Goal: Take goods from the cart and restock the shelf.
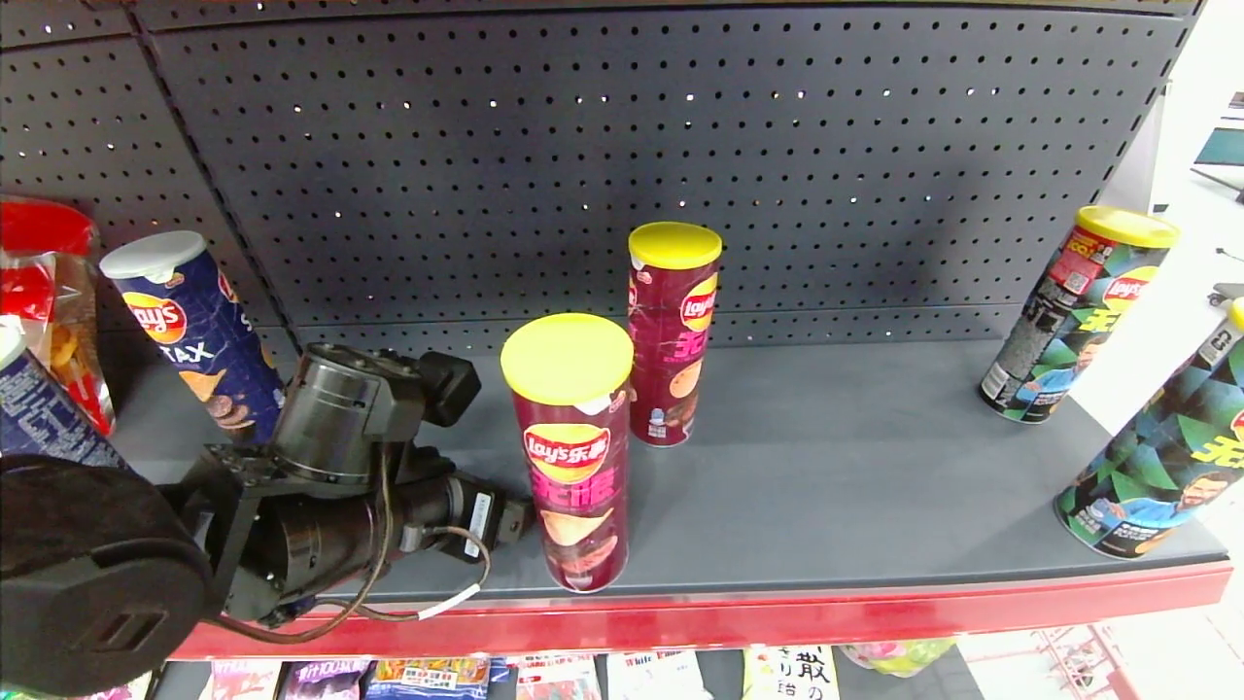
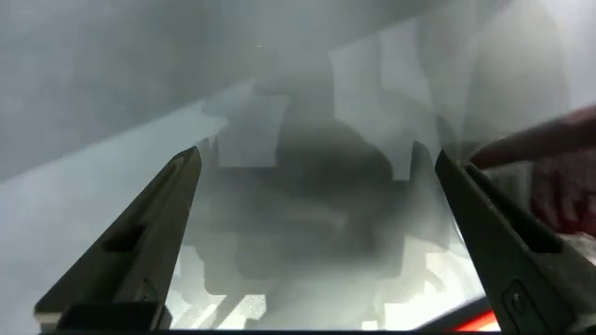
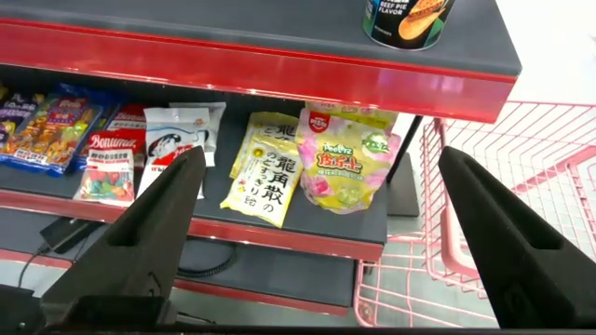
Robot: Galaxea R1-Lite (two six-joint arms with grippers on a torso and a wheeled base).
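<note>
Two maroon chip cans with yellow lids stand upright on the grey shelf (image 1: pixel 826 486), one near the front edge (image 1: pixel 573 457) and one behind it (image 1: pixel 673 335). My left arm (image 1: pixel 340 457) rests over the shelf's front left, just left of the front can. My left gripper (image 2: pixel 317 158) is open over the grey shelf surface, with nothing between its fingers. A blurred red shape (image 2: pixel 563 186) lies beside one finger. My right gripper (image 3: pixel 321 154) is open and empty, facing the lower shelves beside the pink wire cart (image 3: pixel 521 214).
A blue can (image 1: pixel 199 331) and a red-topped snack bag (image 1: pixel 44 292) stand at the shelf's left. Two green-black cans (image 1: pixel 1074 316) (image 1: pixel 1161 447) stand at the right. A perforated back panel (image 1: pixel 632 146) closes the rear. Snack bags (image 3: pixel 270 167) fill the lower shelf.
</note>
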